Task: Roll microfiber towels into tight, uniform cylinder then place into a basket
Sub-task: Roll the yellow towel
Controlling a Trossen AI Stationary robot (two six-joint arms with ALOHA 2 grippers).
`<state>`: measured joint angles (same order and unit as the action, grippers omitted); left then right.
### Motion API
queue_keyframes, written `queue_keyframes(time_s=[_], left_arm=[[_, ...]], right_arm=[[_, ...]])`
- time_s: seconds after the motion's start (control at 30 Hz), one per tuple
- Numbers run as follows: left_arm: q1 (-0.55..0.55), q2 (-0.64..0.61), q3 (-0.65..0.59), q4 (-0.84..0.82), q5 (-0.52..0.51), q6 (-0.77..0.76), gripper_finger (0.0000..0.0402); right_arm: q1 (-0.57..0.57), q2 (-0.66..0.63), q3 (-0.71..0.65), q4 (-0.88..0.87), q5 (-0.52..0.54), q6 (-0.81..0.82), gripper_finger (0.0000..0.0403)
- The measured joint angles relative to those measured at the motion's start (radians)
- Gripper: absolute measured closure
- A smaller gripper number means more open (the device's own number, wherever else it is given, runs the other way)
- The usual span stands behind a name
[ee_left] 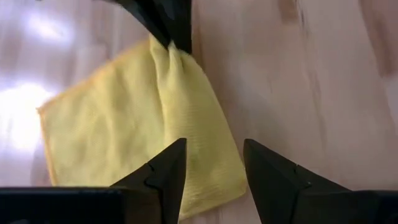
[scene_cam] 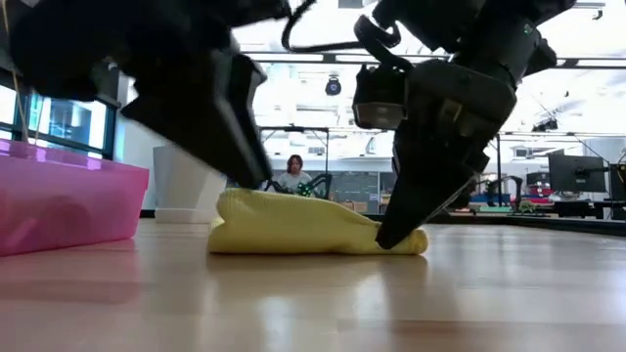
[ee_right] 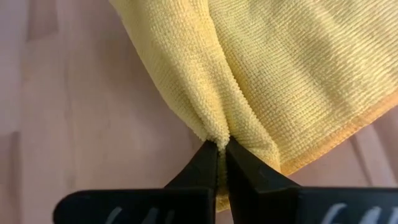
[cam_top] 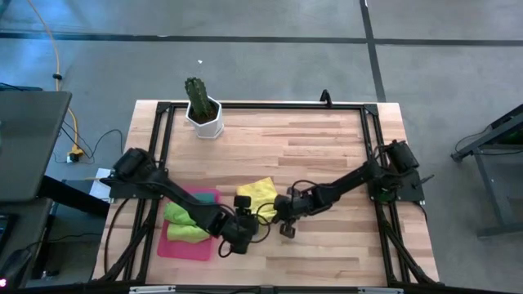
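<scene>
A yellow microfiber towel (cam_top: 261, 189) lies partly folded over on the wooden table, right of the pink basket (cam_top: 167, 249). In the right wrist view its pile is bunched into a ridge (ee_right: 205, 93). My right gripper (ee_right: 222, 146) is shut on it at its right end (scene_cam: 396, 235). My left gripper (ee_left: 214, 180) stands open over the towel's (ee_left: 124, 118) near edge. Two rolled green towels (cam_top: 184, 222) lie in the basket. My right gripper pinches a gathered fold at the towel's edge (ee_right: 217, 132) between its two fingertips. The fingers (scene_cam: 411, 210) slant down from the table's right side. The held part sits at table height and the towel rests on the wood. My left gripper: I cannot tell whether its fingers touch the towel.
A white pot with a cactus (cam_top: 203, 110) stands at the far left of the table. The basket's pink wall (scene_cam: 59, 205) is close to the towel's left. Bare wood lies to the right and far side. A person sits in the room beyond (scene_cam: 293, 171).
</scene>
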<state>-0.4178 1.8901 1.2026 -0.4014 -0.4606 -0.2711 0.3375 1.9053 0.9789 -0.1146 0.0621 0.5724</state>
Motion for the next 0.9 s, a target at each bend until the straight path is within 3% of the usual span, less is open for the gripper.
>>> queue_keyframes(time_s=[0.17,0.67,0.77,0.9], left_arm=[[0.023,0.040,0.000,-0.032,0.114,0.013,0.0252],[0.057,0.115,0.005,-0.071,0.137,-0.045,0.0202],[0.061,0.112,0.005,-0.069,0.214,-0.107,0.0220],[0.061,0.112,0.005,-0.065,0.255,-0.208,0.0283]], right_arm=[[-0.021,0.001,0.000,0.019,-0.066,0.034,0.0401],[-0.024,0.003,0.000,0.033,-0.108,0.034,0.0401],[-0.032,0.003,0.000,0.033,-0.120,0.036,0.0401],[-0.057,0.003,0.000,0.044,-0.198,0.072,0.0398]])
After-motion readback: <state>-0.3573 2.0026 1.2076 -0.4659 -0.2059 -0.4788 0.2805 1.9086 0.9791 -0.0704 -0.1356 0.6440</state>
